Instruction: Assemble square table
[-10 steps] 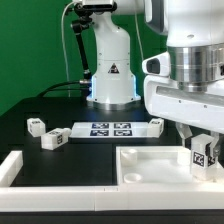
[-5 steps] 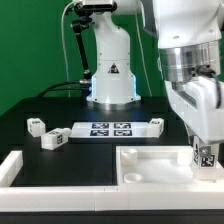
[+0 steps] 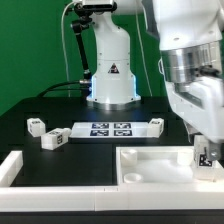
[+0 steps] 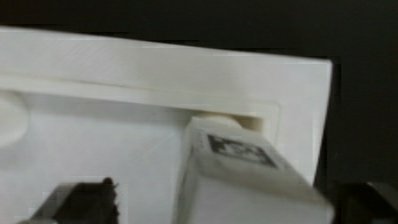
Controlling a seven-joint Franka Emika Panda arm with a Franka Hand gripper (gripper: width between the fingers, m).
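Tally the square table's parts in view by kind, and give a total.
Square tabletop slab: 1
Small tagged legs: 4 (three on the black table, one standing in the slab's corner)
Total: 5

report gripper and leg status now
Gripper open, fingers either side of the leg, not touching. Leg upright at corner socket of the tabletop. Three loose legs by the marker board; nothing in the way.
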